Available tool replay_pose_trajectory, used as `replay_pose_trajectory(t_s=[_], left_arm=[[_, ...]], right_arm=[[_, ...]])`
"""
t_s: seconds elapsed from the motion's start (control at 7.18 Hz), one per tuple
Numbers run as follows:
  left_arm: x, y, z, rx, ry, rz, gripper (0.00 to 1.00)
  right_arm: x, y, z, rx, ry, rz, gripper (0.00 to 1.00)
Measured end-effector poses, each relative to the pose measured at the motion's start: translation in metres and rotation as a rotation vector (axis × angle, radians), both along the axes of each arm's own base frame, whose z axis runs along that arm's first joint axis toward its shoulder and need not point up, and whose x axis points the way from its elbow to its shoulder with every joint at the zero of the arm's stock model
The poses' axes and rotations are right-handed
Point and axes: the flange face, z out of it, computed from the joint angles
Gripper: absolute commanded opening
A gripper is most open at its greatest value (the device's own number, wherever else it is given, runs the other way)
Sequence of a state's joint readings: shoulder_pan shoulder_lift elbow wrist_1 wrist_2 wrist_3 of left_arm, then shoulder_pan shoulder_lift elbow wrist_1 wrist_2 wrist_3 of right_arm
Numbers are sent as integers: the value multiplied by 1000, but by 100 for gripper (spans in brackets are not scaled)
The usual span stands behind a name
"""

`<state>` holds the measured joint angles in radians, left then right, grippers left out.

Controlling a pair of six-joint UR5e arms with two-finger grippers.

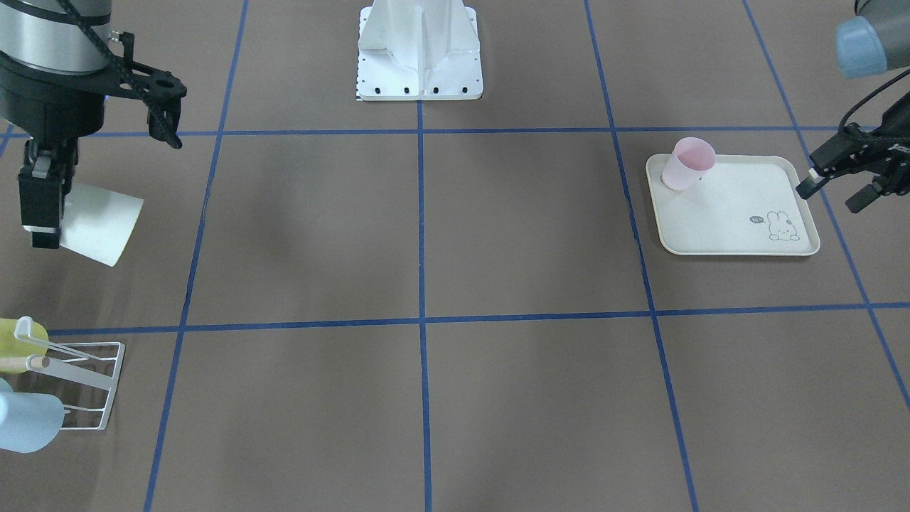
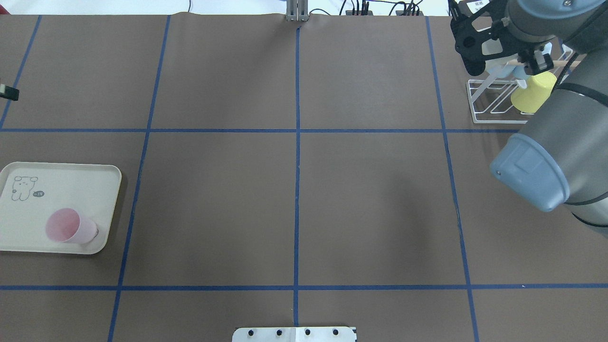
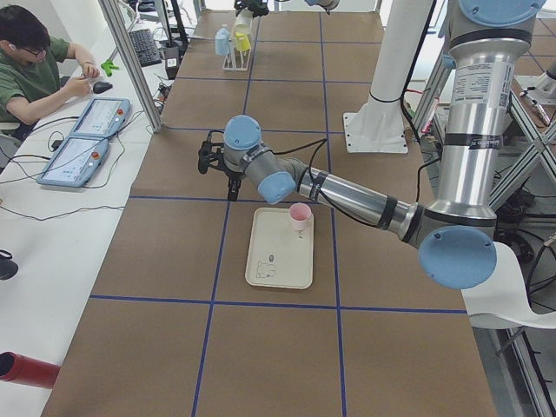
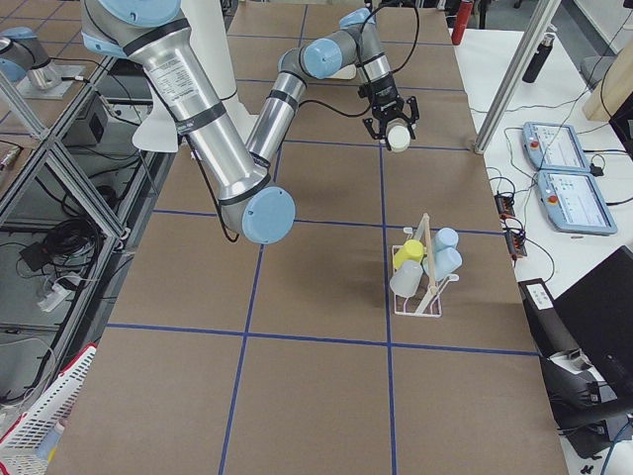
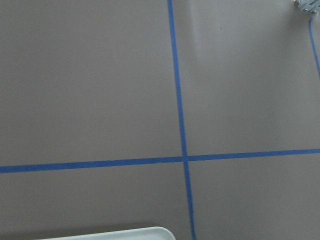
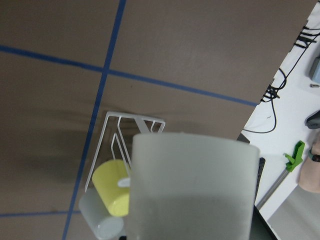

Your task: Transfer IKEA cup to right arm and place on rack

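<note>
White cup [image 1: 99, 224] up in right pincer [image 1: 44, 229].
Cup tilted, wide end away from pincer; white wire rack [image 1: 114, 384] with wooden rod stands near, not touching.

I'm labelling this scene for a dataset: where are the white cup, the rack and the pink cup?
white cup [image 1: 103, 225]: exterior front-facing view, on its side wall.
rack [image 1: 114, 384]: exterior front-facing view, on its wire base frame.
pink cup [image 1: 682, 171]: exterior front-facing view, on its side wall.

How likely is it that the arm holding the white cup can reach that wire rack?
Probably yes. The right gripper is shut on the white cup, with only bare table between it and the rack. The rack carries a yellow cup and others, so space may be tight.
</note>
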<state>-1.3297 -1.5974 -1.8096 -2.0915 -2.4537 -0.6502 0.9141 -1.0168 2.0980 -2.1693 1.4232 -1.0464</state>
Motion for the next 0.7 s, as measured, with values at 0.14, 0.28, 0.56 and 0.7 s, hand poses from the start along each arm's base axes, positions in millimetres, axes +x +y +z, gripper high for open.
replay_pose_trajectory(t_s=[0.14, 0.28, 0.56, 0.7], left_arm=[[-9, 1, 8, 13, -12, 0, 100], [-12, 2, 12, 17, -16, 1, 100], [-14, 4, 14, 16, -17, 2, 100], [-14, 4, 15, 14, -17, 1, 100]], right_arm=[[7, -4, 20, 2, 128, -17, 22], [7, -7, 40, 2, 240, -36, 22], [-16, -16, 75, -18, 381, -74, 26], [-27, -18, 90, -29, 426, -89, 25]])
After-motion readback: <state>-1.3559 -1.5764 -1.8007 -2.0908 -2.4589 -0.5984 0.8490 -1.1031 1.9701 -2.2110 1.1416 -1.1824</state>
